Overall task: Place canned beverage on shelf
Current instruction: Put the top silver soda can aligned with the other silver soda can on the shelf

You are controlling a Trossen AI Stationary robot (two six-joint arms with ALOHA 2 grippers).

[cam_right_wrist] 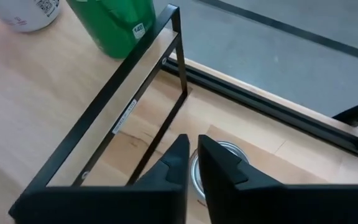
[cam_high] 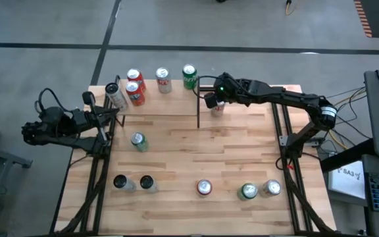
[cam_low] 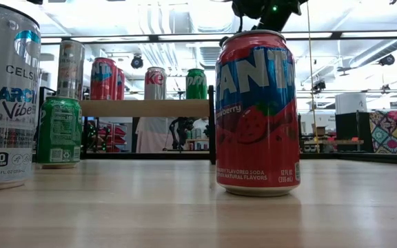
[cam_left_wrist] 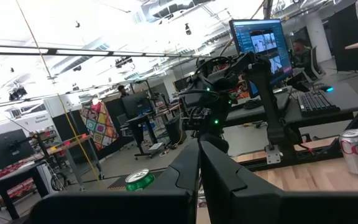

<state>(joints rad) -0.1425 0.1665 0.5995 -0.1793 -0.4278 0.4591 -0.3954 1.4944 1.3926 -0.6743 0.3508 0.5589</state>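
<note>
My right gripper [cam_high: 214, 100], fingers nearly closed and empty, hovers over a can [cam_high: 218, 108] on the table just beside the shelf [cam_high: 176, 99], which holds 5 cans; approx. 7 remain; left gripper [cam_high: 114, 113] shut, idle.

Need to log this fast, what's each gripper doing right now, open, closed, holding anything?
Left gripper: closed, empty, parked at the table's left edge.
Right gripper: jaws nearly closed, holding nothing, above a can beside the shelf.

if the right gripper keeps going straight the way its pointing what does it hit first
Most likely the silver can top directly below the right gripper, beside the shelf; its nearly shut jaws point at it, though the gap is unclear.
</note>
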